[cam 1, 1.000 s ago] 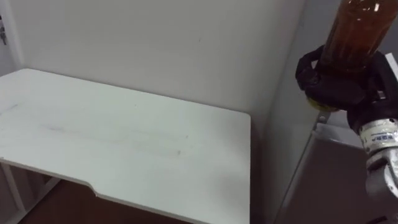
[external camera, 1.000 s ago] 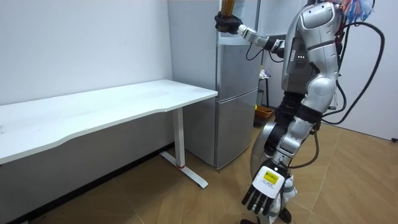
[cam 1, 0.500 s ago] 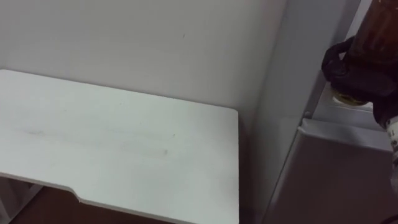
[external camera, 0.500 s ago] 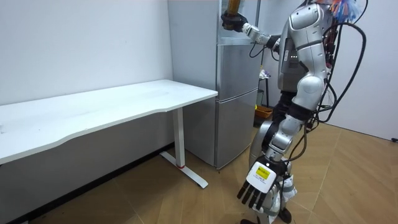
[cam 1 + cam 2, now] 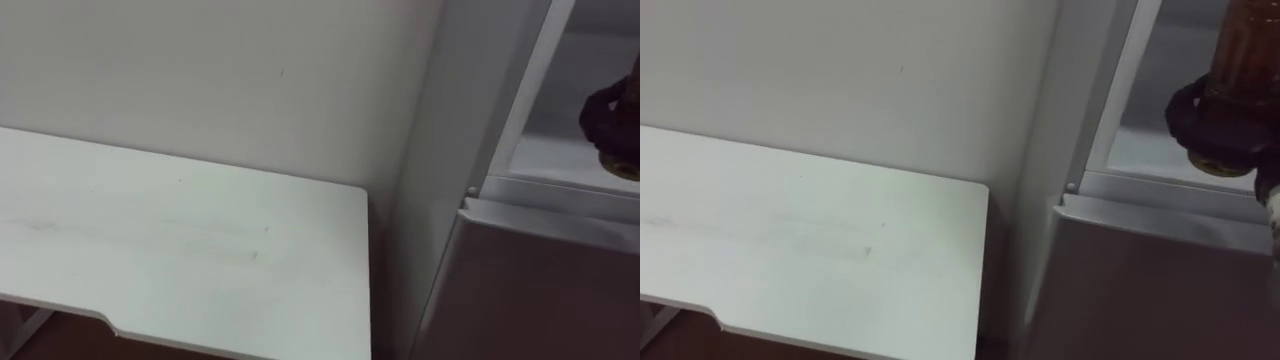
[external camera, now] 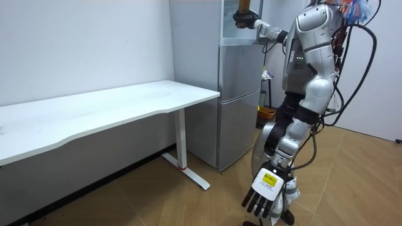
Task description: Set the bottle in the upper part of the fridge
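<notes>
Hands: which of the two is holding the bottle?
The right hand, raised at the open upper fridge, fingers curled round the brown bottle. The left hand hangs low at the robot's side, fingers straight, empty.

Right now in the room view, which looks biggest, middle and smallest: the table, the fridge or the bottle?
Largest: table, though it stands nearest the camera.
Next: fridge.
Smallest: bottle, in the right hand.

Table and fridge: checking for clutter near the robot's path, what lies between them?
Nothing. The right eye view shows only a narrow bare gap between the white table and the fridge, with wall behind it.
</notes>
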`<state>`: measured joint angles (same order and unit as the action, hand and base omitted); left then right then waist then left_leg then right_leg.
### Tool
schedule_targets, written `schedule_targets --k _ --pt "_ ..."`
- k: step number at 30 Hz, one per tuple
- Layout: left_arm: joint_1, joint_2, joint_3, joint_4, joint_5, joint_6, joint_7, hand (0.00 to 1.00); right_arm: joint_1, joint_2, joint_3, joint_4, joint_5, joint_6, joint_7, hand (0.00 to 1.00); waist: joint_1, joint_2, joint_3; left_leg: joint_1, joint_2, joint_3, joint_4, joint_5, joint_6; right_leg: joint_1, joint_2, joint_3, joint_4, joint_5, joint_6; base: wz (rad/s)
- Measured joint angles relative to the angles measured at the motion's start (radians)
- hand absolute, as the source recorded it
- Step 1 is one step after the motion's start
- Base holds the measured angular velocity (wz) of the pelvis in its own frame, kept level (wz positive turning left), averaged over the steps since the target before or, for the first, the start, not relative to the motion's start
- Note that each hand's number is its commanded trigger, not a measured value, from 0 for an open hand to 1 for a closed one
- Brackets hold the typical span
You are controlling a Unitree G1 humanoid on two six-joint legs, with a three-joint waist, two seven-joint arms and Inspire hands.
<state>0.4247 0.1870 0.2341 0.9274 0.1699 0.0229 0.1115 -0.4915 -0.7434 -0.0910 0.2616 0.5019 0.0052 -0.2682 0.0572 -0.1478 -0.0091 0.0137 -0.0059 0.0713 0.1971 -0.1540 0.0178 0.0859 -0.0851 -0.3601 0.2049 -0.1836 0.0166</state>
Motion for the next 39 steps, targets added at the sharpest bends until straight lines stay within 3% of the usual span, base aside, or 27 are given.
schedule_targets --k 6,9,19,22,24,27,35,39 --pt "0.003 0.009 0.028 -0.003 0.000 0.000 -0.006 0.00 0.000 -0.043 0.000 0.011 -0.004 0.019 -0.022 1.00 0.003 -0.011 0.0033 -0.006 0.007 0.000 0.002 0.000 0.000 -0.004 0.001 0.000 -0.002 -0.002 -0.001 0.00" --pt "0.010 0.027 0.028 -0.005 0.000 0.000 -0.005 0.00 -0.002 -0.053 0.000 0.013 -0.002 0.019 -0.050 1.00 0.004 -0.019 -0.0010 -0.013 0.006 -0.001 0.007 -0.001 -0.002 -0.009 0.003 -0.001 -0.006 -0.002 -0.001 0.00" --pt "0.020 0.042 0.028 -0.062 0.001 0.001 -0.003 0.00 -0.110 -0.057 0.012 0.177 0.073 0.019 -0.104 1.00 0.010 -0.013 0.0028 -0.058 0.010 -0.010 0.017 -0.002 -0.004 -0.039 0.006 -0.011 0.003 0.000 -0.003 0.02" --pt "0.018 0.043 0.028 -0.070 0.000 0.003 -0.004 0.00 -0.149 -0.057 0.031 0.239 0.124 0.021 -0.144 1.00 0.030 -0.018 0.0034 -0.078 0.011 -0.004 0.026 -0.001 -0.007 -0.068 0.008 -0.006 0.017 0.002 -0.007 -0.08" --pt "0.018 0.043 0.028 -0.070 0.001 0.012 -0.006 0.00 -0.197 -0.057 0.039 0.300 0.124 0.049 -0.170 1.00 0.034 -0.019 0.0036 -0.085 0.011 -0.006 0.030 -0.001 -0.007 -0.072 0.008 -0.009 0.017 0.002 -0.007 0.03" --pt "0.020 0.044 0.028 -0.071 0.002 0.025 -0.006 0.00 -0.254 -0.057 0.071 0.349 0.124 0.059 -0.201 1.00 0.040 -0.023 0.0029 -0.100 0.013 -0.007 0.033 0.000 -0.008 -0.088 0.009 -0.009 0.017 0.003 -0.008 0.00" --pt "0.018 0.045 0.026 -0.109 -0.013 0.041 -0.005 0.00 -0.275 -0.058 0.177 0.356 0.126 0.083 -0.212 1.00 0.082 -0.030 0.0022 -0.123 0.016 -0.014 0.047 -0.001 -0.010 -0.095 0.012 -0.024 0.016 0.005 -0.011 0.05" --pt "-0.003 0.069 0.016 -0.132 -0.010 0.041 -0.005 0.00 -0.287 -0.058 0.212 0.403 0.128 0.083 -0.211 1.00 0.112 -0.024 0.0064 -0.153 0.020 -0.034 0.078 -0.008 -0.011 -0.097 0.015 -0.053 0.016 0.006 -0.014 0.18"
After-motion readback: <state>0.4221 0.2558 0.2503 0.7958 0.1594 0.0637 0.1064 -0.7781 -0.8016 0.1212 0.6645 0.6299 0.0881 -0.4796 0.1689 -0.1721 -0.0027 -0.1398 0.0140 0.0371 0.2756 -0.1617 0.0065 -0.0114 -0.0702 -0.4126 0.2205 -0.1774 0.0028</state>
